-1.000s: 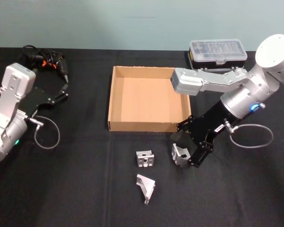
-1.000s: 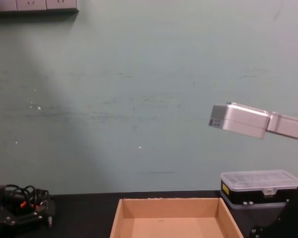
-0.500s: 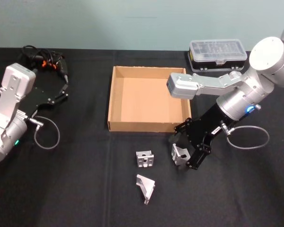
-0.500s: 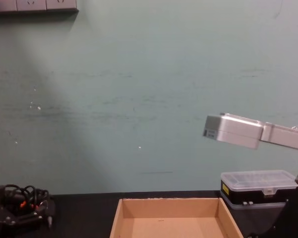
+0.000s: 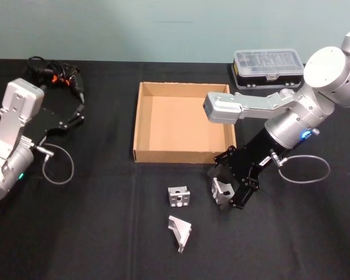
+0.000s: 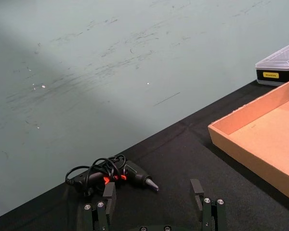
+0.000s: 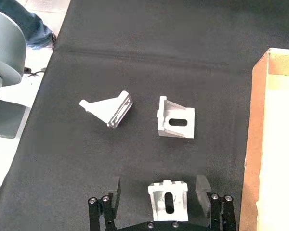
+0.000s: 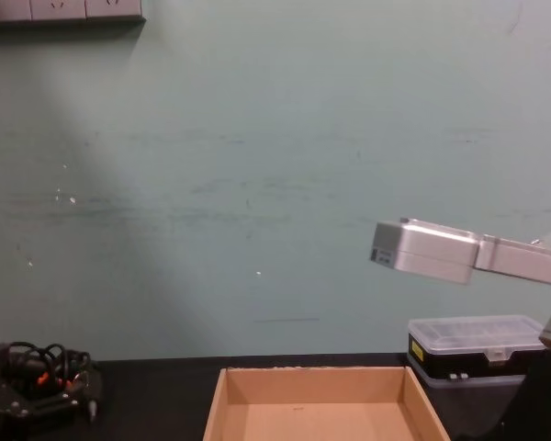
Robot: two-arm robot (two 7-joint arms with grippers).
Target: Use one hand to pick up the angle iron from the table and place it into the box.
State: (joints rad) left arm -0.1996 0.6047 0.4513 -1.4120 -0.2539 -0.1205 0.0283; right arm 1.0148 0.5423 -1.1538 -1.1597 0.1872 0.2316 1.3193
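Three silver angle irons lie on the black table (image 5: 93, 233) in front of the tan cardboard box (image 5: 139, 123). My right gripper (image 5: 226, 188) is open and low over the rightmost angle iron (image 5: 221, 190), one finger on each side. In the right wrist view this angle iron (image 7: 168, 202) sits between the fingers (image 7: 114, 193) with a gap on both sides. The other two angle irons (image 5: 178, 196) (image 5: 179, 231) lie to its left. My left gripper (image 5: 79, 112) is parked open at the far left.
A clear-lidded plastic case (image 5: 268, 67) stands behind the box at the right. A black tool with a coiled cable (image 5: 55, 74) lies at the back left near the left gripper. The box's inside (image 8: 321, 413) holds nothing.
The right arm has shifted a little to the left and lower, bringing its open fingers closer around the rightmost angle iron. The left arm has not moved.
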